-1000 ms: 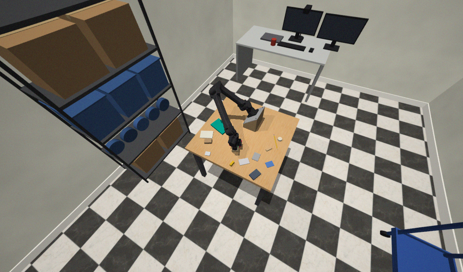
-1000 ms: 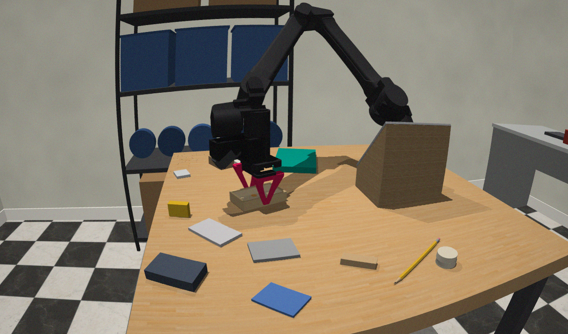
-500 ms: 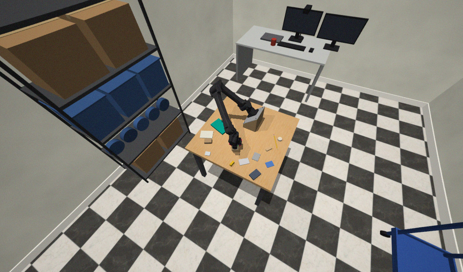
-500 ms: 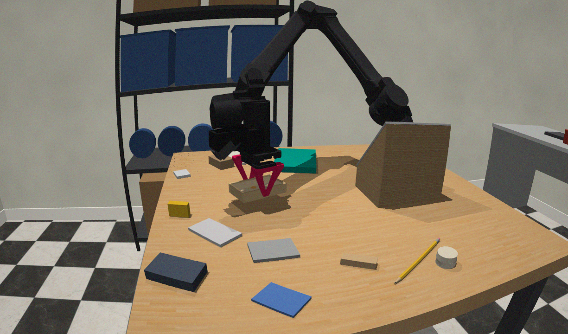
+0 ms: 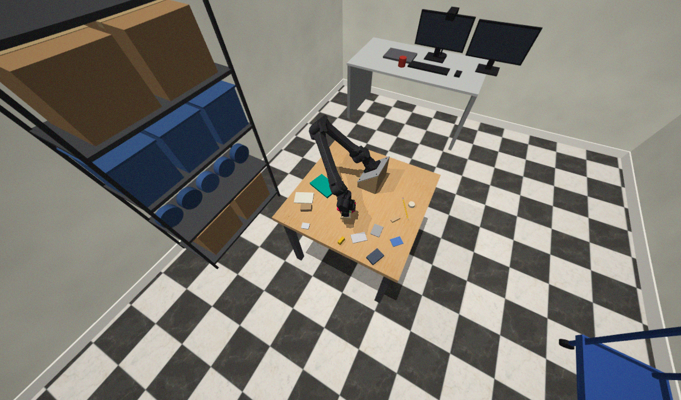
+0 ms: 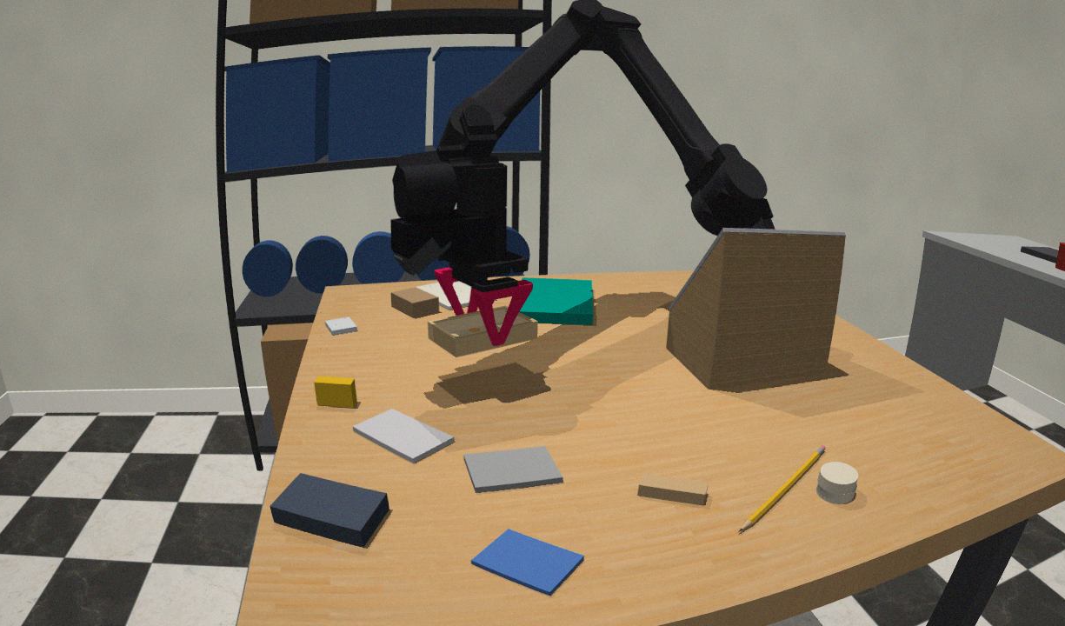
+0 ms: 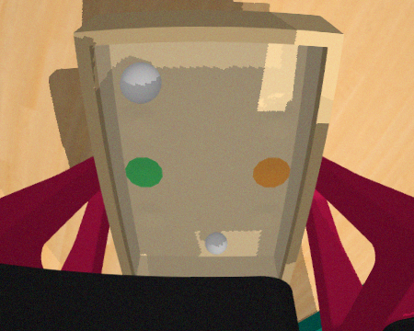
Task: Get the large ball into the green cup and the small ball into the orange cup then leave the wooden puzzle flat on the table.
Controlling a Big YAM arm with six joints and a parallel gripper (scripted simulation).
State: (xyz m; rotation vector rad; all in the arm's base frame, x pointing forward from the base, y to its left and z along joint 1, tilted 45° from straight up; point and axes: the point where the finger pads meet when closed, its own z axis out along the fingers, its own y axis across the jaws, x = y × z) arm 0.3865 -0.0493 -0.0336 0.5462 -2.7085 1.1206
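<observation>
My gripper (image 6: 481, 315) with red fingers is shut on the wooden puzzle (image 6: 482, 329) and holds it in the air above the table, with its shadow below. In the wrist view the puzzle (image 7: 207, 154) is a shallow wooden tray gripped on its two long sides. The large grey ball lies near the far left corner, apart from the green cup (image 7: 143, 172). The small grey ball lies near the near wall, between the two cups. The orange cup (image 7: 271, 172) at the right is empty. The arm and gripper also show in the top view (image 5: 346, 211).
A big wooden wedge block (image 6: 757, 307) stands at the right. A teal block (image 6: 557, 300) and a small brown block (image 6: 414, 301) lie behind the gripper. A yellow block (image 6: 335, 391), white plate (image 6: 402, 433), grey plate (image 6: 512, 468), dark block (image 6: 329, 508), blue plate (image 6: 527, 560), pencil (image 6: 782, 487) and disc (image 6: 837, 481) lie nearer.
</observation>
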